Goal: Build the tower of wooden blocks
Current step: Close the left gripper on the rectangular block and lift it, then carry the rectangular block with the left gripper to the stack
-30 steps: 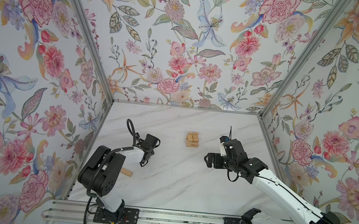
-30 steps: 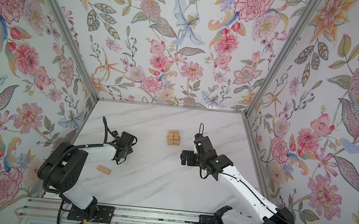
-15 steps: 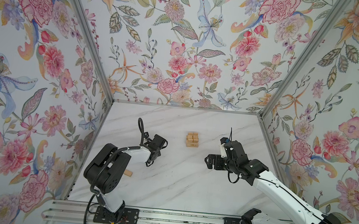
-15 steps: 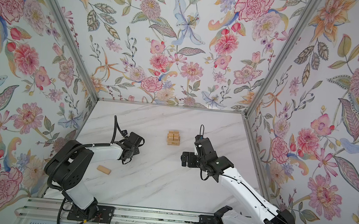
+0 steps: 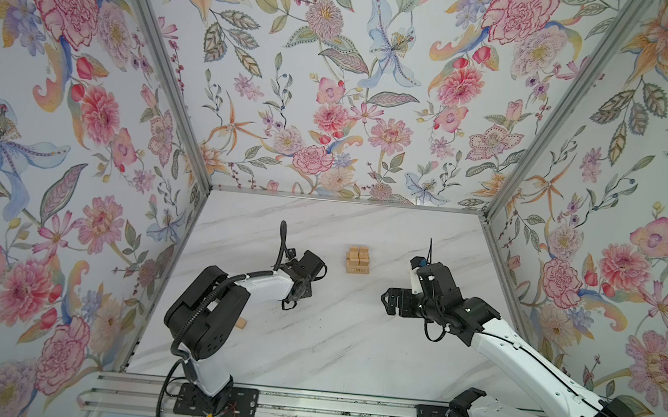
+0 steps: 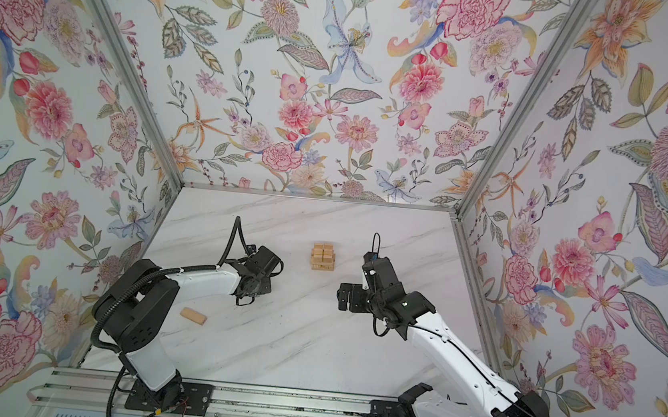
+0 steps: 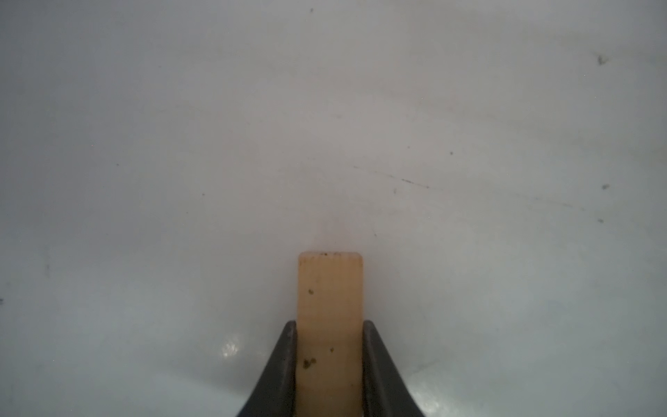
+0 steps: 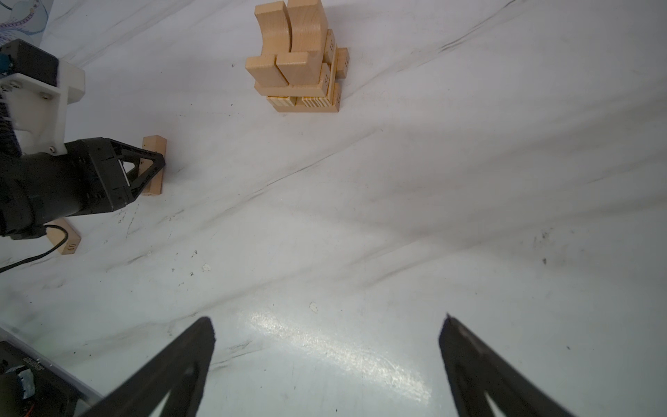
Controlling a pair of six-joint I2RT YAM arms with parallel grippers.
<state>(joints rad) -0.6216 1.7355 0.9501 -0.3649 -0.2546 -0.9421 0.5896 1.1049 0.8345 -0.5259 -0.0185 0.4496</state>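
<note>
— Where's the tower?
— Middle of the surface, toward the far side, with two arch pieces on top and nothing touching it
— And the left gripper?
— Clamped on one wood block, held flat, left of the tower and nearer. I cannot tell whether it touches the surface
— The right gripper?
— Jaws wide, holding nothing, right of the tower. One loose block lies flat near the left arm
</note>
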